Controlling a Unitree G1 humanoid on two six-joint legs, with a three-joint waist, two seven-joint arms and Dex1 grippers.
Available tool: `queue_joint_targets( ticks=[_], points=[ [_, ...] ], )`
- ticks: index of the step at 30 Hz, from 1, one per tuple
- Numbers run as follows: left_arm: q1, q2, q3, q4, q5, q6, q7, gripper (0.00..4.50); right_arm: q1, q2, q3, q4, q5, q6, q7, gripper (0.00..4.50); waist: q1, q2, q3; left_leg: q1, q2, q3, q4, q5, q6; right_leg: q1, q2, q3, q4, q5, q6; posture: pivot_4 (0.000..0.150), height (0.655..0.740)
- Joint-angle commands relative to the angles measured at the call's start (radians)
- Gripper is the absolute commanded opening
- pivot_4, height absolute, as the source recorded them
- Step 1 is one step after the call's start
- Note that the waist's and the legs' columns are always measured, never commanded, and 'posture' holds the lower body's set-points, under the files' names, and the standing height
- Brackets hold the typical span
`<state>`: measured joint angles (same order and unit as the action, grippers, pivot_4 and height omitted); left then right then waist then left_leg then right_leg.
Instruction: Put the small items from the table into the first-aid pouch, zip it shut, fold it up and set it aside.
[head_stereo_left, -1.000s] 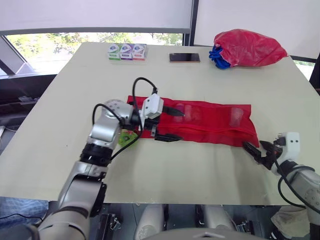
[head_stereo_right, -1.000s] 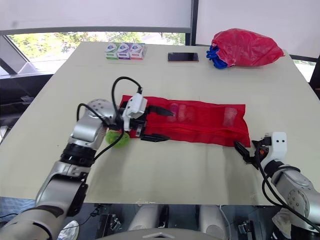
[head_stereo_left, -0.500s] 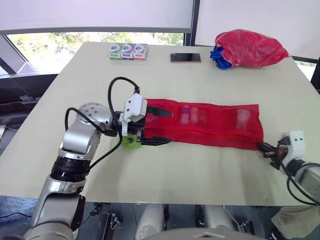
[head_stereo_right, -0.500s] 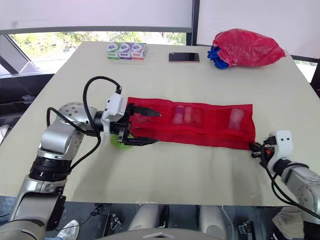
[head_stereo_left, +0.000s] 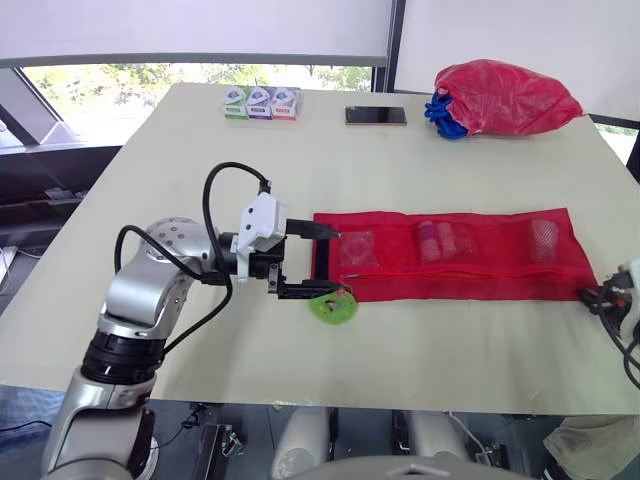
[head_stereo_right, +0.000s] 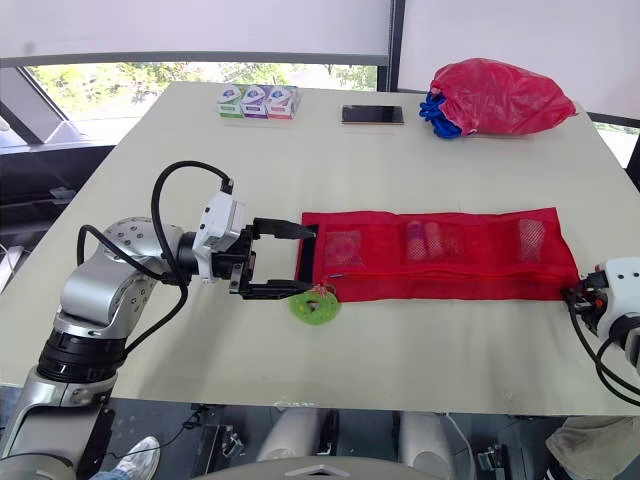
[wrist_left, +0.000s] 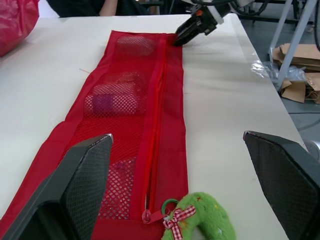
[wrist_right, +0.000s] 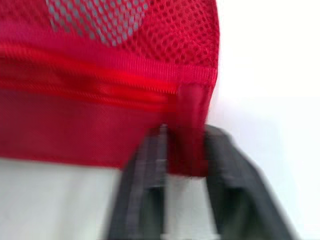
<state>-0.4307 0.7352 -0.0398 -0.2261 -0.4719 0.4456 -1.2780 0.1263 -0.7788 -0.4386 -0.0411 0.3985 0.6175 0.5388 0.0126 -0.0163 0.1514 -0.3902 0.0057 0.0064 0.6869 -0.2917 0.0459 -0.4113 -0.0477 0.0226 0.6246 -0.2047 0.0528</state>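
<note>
Pouch (head_stereo_left: 450, 255) lay flat across centre-right of the frame, its right-end tab pinched by the right gripper (wrist_right: 186, 150), which had dragged the pouch to the right. Left gripper (head_stereo_left: 330, 263) hung spread wide at the left end, just beside the green plush zipper charm (head_stereo_left: 333, 306).

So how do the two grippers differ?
The left gripper has jaws wide open, holding nothing; the right gripper has them shut on the red pouch's end tab. The left is at the zipper-pull end by the green plush toy; the right, the opposite end. Both face the pouch.
</note>
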Motion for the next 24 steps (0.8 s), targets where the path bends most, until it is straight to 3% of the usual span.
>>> queue_joint_targets(
  ticks=[1, 2, 3, 5, 14, 19, 24],
  points=[
    [0.026, 0.036, 0.036, -0.024, -0.023, 0.035, 0.019, 4.50, 0.060, -0.026, -0.067, -0.073, 0.025, -0.103, 0.121, 2.99, -0.001, 0.000, 0.000, 0.000, 0.000, 0.000, 0.000, 0.000, 0.000, 0.000, 0.000, 0.000, 0.000, 0.000, 0.000, 0.150, 0.7400],
    [0.036, 0.035, 0.046, -0.016, -0.035, 0.069, 0.042, 4.50, 0.086, -0.031, -0.090, -0.101, 0.034, -0.145, 0.168, 3.61, -0.001, 0.000, 0.000, 0.000, 0.000, 0.000, 0.000, 0.000, 0.000, 0.000, 0.000, 0.000, 0.000, 0.000, 0.000, 0.150, 0.7400],
    [0.045, 0.031, 0.057, -0.002, -0.043, 0.099, 0.070, 4.50, 0.115, -0.033, -0.116, -0.142, 0.053, -0.189, 0.224, 3.95, -0.003, 0.001, 0.000, 0.001, 0.000, 0.001, -0.001, 0.000, 0.000, 0.000, 0.000, 0.001, 0.000, 0.000, 0.000, 0.150, 0.7400],
    [0.061, 0.017, 0.078, 0.042, -0.049, 0.165, 0.137, 4.50, 0.164, -0.037, -0.155, -0.237, 0.105, -0.209, 0.312, 4.29, -0.002, 0.001, 0.000, 0.004, 0.001, 0.005, -0.002, 0.000, 0.000, 0.001, 0.000, 0.004, 0.001, -0.002, 0.003, 0.150, 0.7400],
    [0.053, -0.052, 0.168, 0.177, -0.153, 0.401, 0.298, 4.50, 0.170, -0.032, -0.189, -0.497, 0.334, -0.147, 0.417, 4.29, -0.008, -0.003, 0.002, 0.006, 0.003, 0.006, -0.003, 0.000, 0.000, 0.001, 0.000, 0.005, 0.001, -0.002, 0.004, 0.150, 0.7400],
    [-0.013, -0.101, 0.257, 0.240, -0.305, 0.755, 0.425, 4.50, 0.089, -0.057, -0.149, -0.594, 0.441, -0.084, 0.386, 4.29, -0.001, -0.004, 0.002, 0.006, 0.003, 0.006, -0.002, 0.000, 0.000, 0.001, 0.000, 0.004, 0.001, 0.000, 0.001, 0.150, 0.7400],
    [-0.022, -0.120, 0.271, 0.260, -0.304, 0.825, 0.506, 4.50, 0.029, -0.086, -0.099, -0.664, 0.478, -0.052, 0.351, 4.29, -0.002, -0.004, 0.002, 0.006, 0.003, 0.006, -0.003, 0.000, 0.000, 0.001, 0.000, 0.004, 0.001, 0.001, 0.003, 0.150, 0.7400]
  ],
)
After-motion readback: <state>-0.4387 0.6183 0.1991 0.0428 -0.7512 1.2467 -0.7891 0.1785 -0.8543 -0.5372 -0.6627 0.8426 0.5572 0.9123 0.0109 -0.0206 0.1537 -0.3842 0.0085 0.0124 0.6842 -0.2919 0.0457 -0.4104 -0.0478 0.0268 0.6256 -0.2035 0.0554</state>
